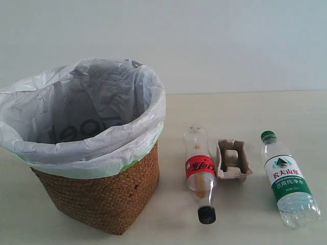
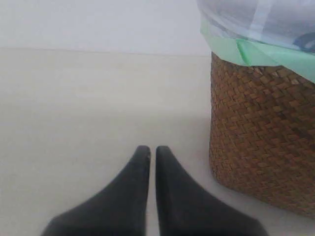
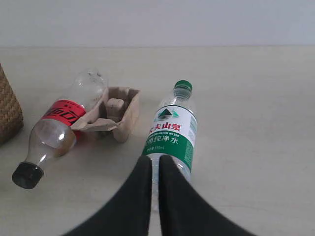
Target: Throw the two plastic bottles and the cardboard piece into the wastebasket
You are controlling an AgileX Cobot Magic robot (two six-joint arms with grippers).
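The right gripper, fingers pressed together and empty, has the green-capped bottle just ahead of its tips; the cardboard piece and black-capped bottle lie beside it. The bottles look light, slick and crushable, so grip mid-label. The left gripper, also closed, sits near the wastebasket.

Left gripper: two matte black fingers, wide at the base, curving inward to narrow rounded tips; smooth surface. Right gripper: two fingers of like shape, matte black, smooth, tapering to blunt tips.
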